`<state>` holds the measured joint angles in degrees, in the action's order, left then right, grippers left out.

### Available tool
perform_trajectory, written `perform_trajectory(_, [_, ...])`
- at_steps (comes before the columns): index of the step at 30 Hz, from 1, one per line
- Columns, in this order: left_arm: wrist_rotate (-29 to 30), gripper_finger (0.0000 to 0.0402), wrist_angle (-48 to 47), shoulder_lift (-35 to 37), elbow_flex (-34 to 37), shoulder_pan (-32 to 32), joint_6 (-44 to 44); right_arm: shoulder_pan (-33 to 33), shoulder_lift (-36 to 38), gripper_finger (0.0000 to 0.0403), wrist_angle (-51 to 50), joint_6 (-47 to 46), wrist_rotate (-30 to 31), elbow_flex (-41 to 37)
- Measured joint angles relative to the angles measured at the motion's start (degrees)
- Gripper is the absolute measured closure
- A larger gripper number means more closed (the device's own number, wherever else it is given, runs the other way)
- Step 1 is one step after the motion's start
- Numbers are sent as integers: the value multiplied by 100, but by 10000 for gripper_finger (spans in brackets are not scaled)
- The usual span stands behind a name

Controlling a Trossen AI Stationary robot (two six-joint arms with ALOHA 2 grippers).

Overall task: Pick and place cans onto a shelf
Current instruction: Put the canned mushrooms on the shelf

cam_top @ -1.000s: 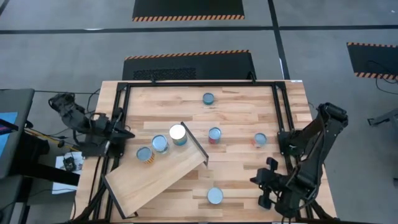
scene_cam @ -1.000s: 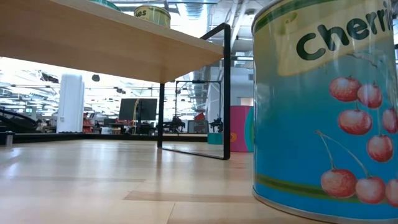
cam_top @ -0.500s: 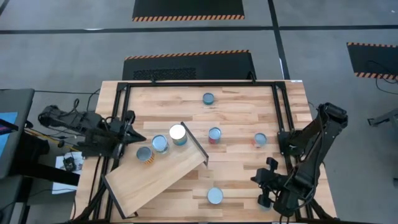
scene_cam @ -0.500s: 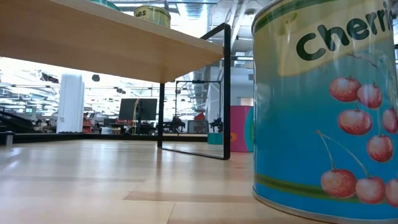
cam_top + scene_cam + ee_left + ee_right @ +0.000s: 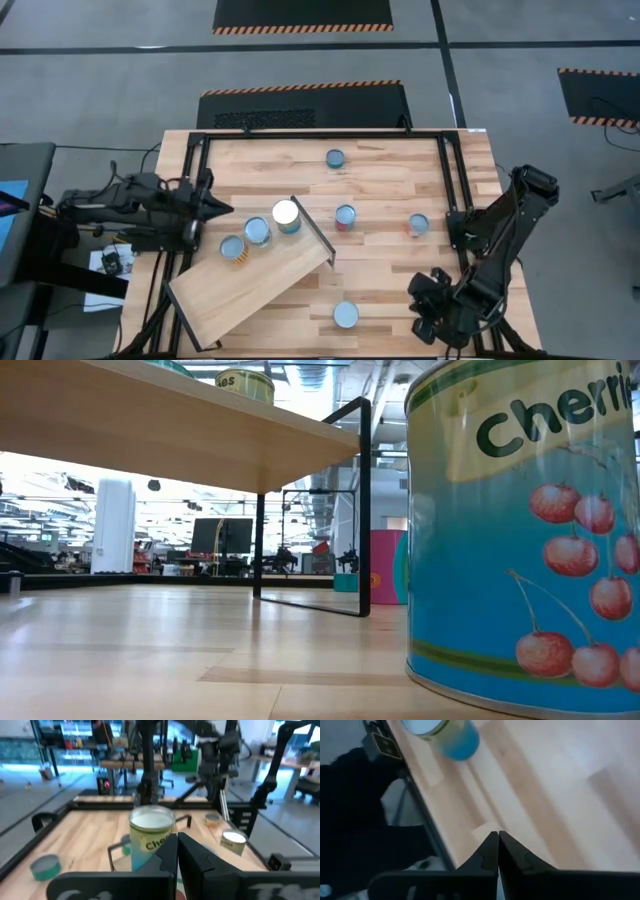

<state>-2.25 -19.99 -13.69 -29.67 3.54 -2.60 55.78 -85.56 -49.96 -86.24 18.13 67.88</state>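
Left fingers [image 5: 177, 851] pressed together, holding nothing; white-topped can [image 5: 151, 839] just past tips. Right fingers [image 5: 498, 851] pressed together, empty, above table [image 5: 535, 795].

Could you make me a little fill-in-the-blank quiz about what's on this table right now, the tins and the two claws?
1. The number of cans standing on the shelf is ____.
2. Both claws, the left claw and the right claw, have their fingers ____.
3. The can with the blue label nearest the low camera pictures the fruit ____.
4. The dark raised edge of the shelf sits at the end nearer the ____ arm.

Missing words: three; shut; cherries; right
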Motion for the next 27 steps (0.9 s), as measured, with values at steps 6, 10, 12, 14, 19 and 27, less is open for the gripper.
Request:
perform_trajectory(6, [172,401,-365,686,-2,3,-215,144,-264,325,5,-864,-583,11])
perform_trajectory(10, [269,401,-665,865,0,3,-358,240,-787,288,388,-1247,-1163,12])
perform_trajectory(12, [301,401,-692,860,0,5,-370,244,-1069,270,583,-1326,-1278,63])
perform_trajectory(14, [300,401,-685,860,-2,4,-351,238,-1362,254,609,-1376,-1372,251])
perform_trajectory(19, [307,401,-688,858,-1,5,-274,172,-2058,235,-112,-1401,-1698,816])
perform_trajectory(27, [309,401,-755,858,0,5,-304,84,-2602,254,-934,-1424,-1834,1338])
